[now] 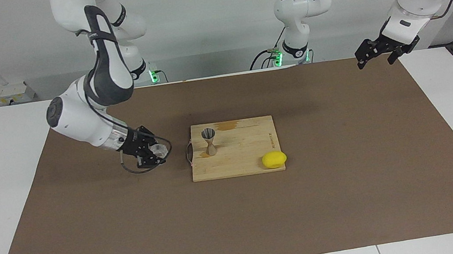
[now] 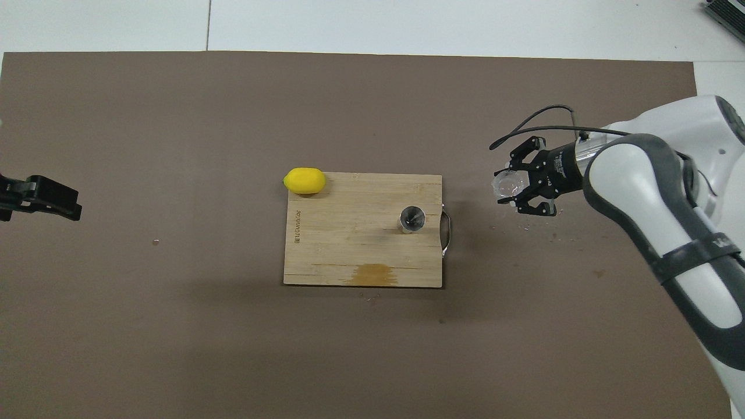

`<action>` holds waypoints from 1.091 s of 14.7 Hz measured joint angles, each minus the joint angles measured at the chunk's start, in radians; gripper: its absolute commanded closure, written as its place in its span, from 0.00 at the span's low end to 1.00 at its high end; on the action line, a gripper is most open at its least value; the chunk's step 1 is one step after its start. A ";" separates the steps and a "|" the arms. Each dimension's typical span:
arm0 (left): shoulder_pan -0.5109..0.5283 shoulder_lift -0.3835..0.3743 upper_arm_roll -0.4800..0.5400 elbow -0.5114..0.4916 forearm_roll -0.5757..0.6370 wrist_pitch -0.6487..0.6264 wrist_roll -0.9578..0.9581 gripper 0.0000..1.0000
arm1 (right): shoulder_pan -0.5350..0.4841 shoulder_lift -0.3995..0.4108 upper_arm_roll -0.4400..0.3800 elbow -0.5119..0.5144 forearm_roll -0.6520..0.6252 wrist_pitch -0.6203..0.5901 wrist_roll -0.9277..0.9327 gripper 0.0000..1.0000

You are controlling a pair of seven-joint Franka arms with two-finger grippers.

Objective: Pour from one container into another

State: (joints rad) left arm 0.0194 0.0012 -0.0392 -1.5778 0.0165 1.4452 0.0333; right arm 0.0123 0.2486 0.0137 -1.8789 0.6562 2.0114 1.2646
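The clear glass tumbler [image 1: 160, 149] is gripped in my right gripper [image 1: 154, 152], low over the brown mat beside the handle end of the wooden cutting board [image 1: 248, 159]. It also shows in the overhead view [image 2: 505, 184] between the right gripper's [image 2: 515, 186] fingers. The silver hourglass jigger [image 1: 209, 141] stands upright on the board near that end, apart from the tumbler; from above its open mouth [image 2: 412, 219] shows. My left gripper [image 1: 375, 54] waits, open and empty, raised over the mat's edge at the left arm's end [image 2: 36, 196].
A yellow lemon [image 1: 274, 159] lies at the board's corner farthest from the robots, toward the left arm's end [image 2: 304, 180]. The board [image 2: 349, 244] has a metal handle [image 2: 447, 233] and a brownish stain [image 2: 372, 274] on its edge nearest the robots.
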 measured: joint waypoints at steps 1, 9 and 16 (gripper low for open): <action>0.000 0.000 0.000 0.000 0.000 0.000 0.000 0.00 | -0.020 0.001 0.000 -0.018 0.036 0.005 -0.024 0.96; 0.000 0.000 0.000 0.000 0.000 0.000 0.000 0.00 | -0.146 0.054 -0.001 -0.138 0.252 0.044 -0.311 0.92; 0.000 0.000 0.000 0.000 0.000 0.000 0.000 0.00 | -0.152 0.059 0.005 -0.226 0.288 0.124 -0.372 0.11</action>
State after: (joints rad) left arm 0.0194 0.0012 -0.0392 -1.5778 0.0165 1.4450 0.0333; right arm -0.1398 0.3075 0.0184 -2.1049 0.9439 2.1351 0.8922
